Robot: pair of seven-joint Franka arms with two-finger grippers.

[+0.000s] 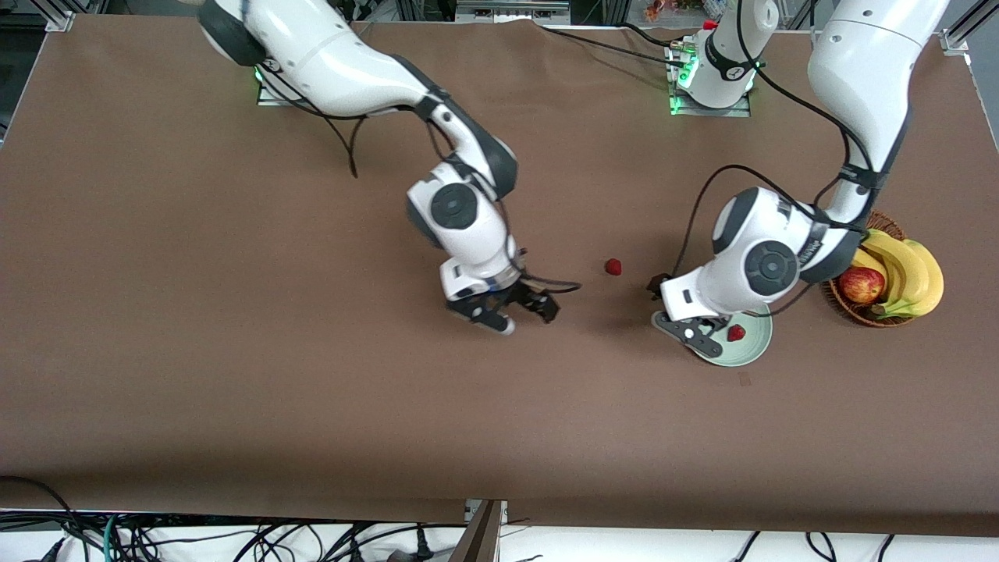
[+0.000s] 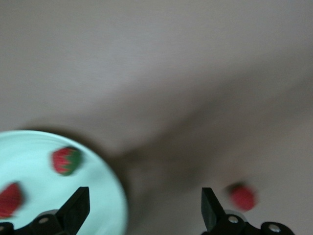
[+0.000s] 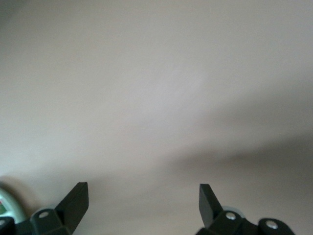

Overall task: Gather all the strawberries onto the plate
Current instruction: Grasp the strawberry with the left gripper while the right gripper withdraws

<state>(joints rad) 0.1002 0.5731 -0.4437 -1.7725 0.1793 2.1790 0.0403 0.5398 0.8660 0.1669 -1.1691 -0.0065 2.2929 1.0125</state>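
- While two strawberries already lie in the plate [image 1: 753,349], one in plain sight [image 1: 736,333] and a second that only the left wrist view catches [image 2: 10,199], the third strawberry [image 1: 613,267] sits loose on the brown counter [image 1: 234,351].
- That loose berry lies near the plate, toward the right arm's end of the counter and a little farther from the front camera than the plate.
- Left tool [image 1: 680,312] hangs over the plate's edge with its fingers spread wide and nothing between them; its wrist view shows the plate under one finger [image 2: 76,204] and the stray berry [image 2: 243,197] by the other.
- Right tool [image 1: 521,311] hovers over bare counter, well apart from the plate toward the right arm's end, fingers wide and empty; its wrist view shows only cloth and a sliver of plate rim [image 3: 10,208].
- My read: this is the gap between placements, two berries home and one to go.
- Next move calls for one tool to drop over the loose berry, straddle it, close gently, lift and carry it over the plate.
- Beside the plate, toward the left arm's end, the wicker basket [image 1: 839,300] of bananas [image 1: 909,273] and an apple [image 1: 861,285] stays out of play.
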